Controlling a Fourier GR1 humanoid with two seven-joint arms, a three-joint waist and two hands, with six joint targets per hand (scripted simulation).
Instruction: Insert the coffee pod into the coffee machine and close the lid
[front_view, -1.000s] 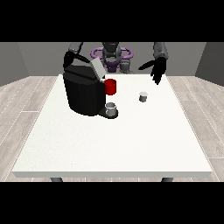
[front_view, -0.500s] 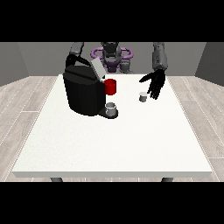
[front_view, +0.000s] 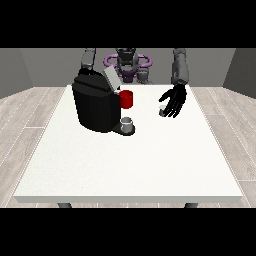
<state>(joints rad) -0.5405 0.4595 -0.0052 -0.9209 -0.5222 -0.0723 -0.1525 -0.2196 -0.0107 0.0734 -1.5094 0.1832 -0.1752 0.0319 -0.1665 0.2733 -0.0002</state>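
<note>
I see the hand at the view's right (front_view: 175, 100) spread wide with fingers loose, right against the small grey coffee pod (front_view: 162, 112) on the white table (front_view: 130, 160). The black coffee machine (front_view: 97, 105) stands nearby, lid (front_view: 111, 79) raised; the other hand is hidden.

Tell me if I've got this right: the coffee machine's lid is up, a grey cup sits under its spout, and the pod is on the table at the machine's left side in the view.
Not quite. The front view shows the pod to the right of the machine, at the hand on the view's right. The lid is up and the grey cup sits under the spout, as you said.
</note>
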